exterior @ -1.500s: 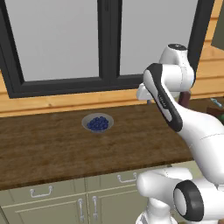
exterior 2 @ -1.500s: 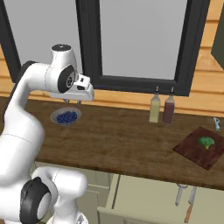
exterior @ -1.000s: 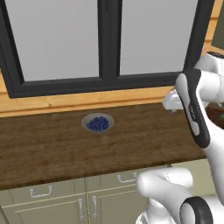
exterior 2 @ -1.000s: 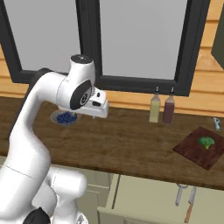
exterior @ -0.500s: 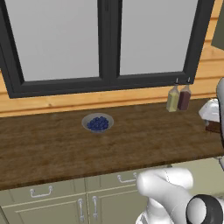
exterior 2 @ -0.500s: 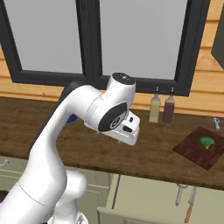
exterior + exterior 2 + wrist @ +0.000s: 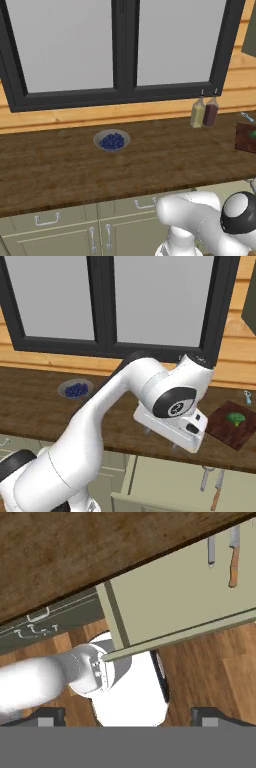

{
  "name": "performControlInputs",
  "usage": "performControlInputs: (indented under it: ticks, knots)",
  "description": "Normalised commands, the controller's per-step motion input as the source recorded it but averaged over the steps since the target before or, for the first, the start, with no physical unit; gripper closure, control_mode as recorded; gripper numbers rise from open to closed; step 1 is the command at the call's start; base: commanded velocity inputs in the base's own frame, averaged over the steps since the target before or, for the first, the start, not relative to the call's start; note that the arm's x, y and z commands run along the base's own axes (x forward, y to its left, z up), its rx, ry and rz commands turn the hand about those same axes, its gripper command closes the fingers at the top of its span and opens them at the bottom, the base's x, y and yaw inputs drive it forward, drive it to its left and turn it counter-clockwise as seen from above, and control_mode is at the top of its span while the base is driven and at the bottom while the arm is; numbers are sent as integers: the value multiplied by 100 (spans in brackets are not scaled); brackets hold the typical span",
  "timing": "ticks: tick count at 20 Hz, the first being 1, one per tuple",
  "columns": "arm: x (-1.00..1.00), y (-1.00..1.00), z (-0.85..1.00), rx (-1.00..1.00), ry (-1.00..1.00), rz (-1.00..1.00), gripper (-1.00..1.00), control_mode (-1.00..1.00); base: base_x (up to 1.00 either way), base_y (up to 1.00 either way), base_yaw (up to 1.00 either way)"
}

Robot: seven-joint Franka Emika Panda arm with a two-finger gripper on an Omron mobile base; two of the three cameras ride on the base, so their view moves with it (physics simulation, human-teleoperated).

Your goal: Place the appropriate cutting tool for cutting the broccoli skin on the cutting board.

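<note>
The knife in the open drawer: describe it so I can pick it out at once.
Start at the open drawer under the wooden countertop. Two utensils lie side by side at its far end. The knife has the brown wooden handle; its neighbour is shorter and all grey.

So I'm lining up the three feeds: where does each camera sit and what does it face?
Left base view: behind the arm, left; faces the brown wooden countertop, white arm at lower right.
Right base view: behind, right; same counter, arm crossing centre, dark reddish-brown cutting board.
Hand view: looks down into an open drawer; open fingers.
Both base views share the bowl of blue berries.
</note>
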Motion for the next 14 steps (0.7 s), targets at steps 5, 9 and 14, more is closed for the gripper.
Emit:
performControlInputs:
  ticks: [5,9,14]
  knots:
    - [-53,-100,-39,0,3,-3,-100,-100,0,0,0]
    - [-29,-57,-56,-9,0,0,-100,-100,0,0,0]
    - [2,-36,-30,-2,0,0,-100,-100,0,0,0]
